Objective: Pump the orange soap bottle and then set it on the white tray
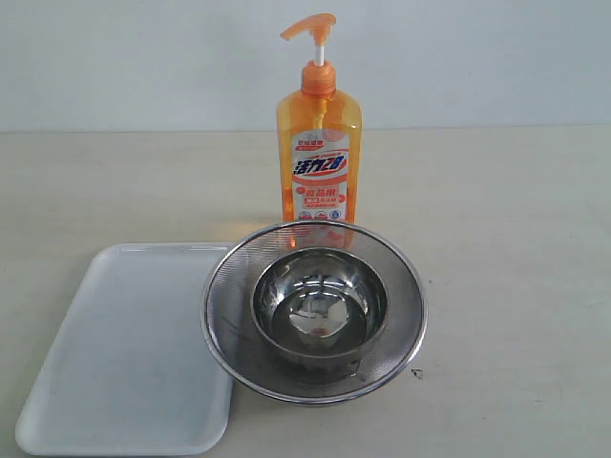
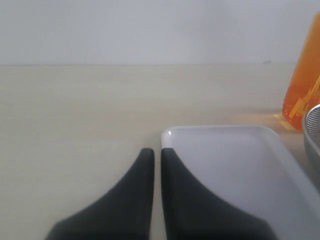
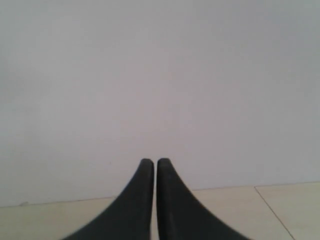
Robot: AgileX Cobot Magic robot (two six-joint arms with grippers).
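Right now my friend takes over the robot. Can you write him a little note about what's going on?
Left gripper: shut, empty, low by a corner of the white tray.
Right gripper: shut, empty, facing a wall.
Orange soap bottle: upright on the table behind the steel mesh strainer bowl, pump head up.
White tray: bare, left of the strainer.
Done: nothing visible. Left: pump the bottle, then set it on the tray.
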